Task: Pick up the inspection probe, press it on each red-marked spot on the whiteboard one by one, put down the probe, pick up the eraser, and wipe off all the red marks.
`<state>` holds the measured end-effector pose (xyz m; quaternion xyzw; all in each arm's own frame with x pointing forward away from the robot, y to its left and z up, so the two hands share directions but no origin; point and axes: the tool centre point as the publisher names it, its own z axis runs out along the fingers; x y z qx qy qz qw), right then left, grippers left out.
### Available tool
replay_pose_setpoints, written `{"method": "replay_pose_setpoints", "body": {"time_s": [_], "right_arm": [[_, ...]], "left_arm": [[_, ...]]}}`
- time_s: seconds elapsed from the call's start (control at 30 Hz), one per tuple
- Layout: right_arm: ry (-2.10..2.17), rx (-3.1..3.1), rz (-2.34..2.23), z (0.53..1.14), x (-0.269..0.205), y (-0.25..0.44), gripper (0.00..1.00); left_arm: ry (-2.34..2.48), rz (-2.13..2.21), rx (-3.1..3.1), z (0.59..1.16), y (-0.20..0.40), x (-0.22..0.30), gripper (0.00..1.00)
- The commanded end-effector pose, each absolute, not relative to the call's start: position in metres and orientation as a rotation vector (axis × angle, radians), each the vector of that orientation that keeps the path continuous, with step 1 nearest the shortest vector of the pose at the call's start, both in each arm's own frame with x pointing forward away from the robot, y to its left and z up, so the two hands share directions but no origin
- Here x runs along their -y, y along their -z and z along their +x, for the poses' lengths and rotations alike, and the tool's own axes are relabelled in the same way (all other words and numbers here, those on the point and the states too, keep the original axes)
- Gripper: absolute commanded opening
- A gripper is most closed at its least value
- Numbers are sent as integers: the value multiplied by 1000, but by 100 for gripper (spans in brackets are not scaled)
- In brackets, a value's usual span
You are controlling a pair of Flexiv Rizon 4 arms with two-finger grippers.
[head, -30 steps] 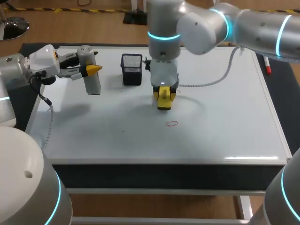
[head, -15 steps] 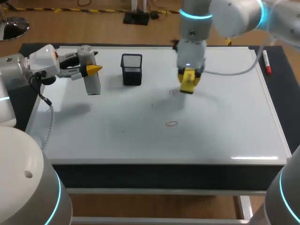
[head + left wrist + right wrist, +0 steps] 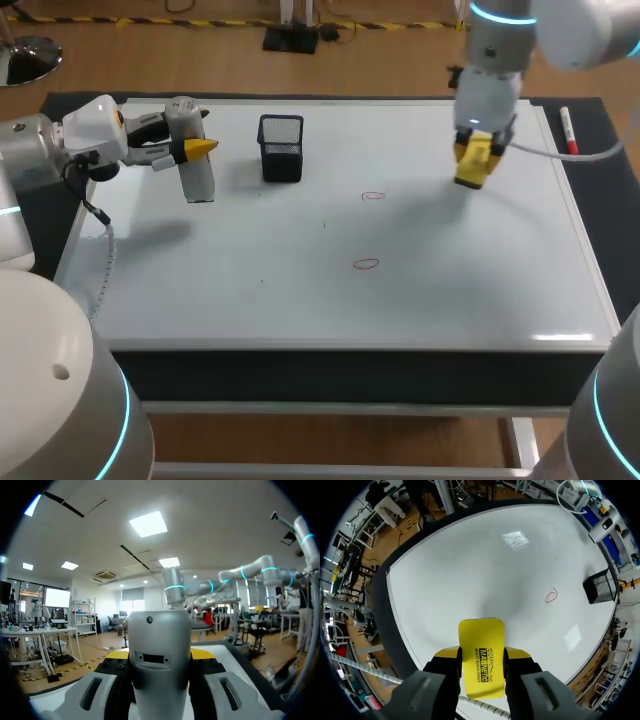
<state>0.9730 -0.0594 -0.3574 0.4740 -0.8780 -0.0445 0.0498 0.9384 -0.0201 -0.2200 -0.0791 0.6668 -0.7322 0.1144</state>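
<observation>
Eraser (image 3: 471, 168) is clamped between the right gripper's (image 3: 481, 656) fingers over the whiteboard's (image 3: 480, 290) far right part. Inspection probe (image 3: 197, 175) is gripped by the left gripper (image 3: 160, 655) at far left. A far red mark (image 3: 373, 196) and a near red mark (image 3: 367, 265) are seen mid-board.

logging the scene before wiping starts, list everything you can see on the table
white rectangular whiteboard: one, white, covering the tabletop
red loop marks: two, red, one mid-board, one nearer the front edge
black mesh basket: one, black, far side of the board
red marker pen: one, red and white, beside the board's right edge
grey cylindrical probe: one, grey, in left claw
yellow block eraser: one, yellow, in right claw
left claw: gripping the probe
right claw: gripping the eraser
</observation>
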Motion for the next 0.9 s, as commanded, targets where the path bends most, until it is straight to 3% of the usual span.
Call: {"method": "replay_pose_setpoints", "body": {"time_s": [0.03, 0.9], "right_arm": [[152, 2689, 1426, 970, 87, 358, 0], [138, 2726, 1373, 969, 103, 354, 0]], "left_arm": [[2148, -229, -1954, 939, 220, 20, 0], [2148, -229, -1954, 939, 220, 20, 0]]}}
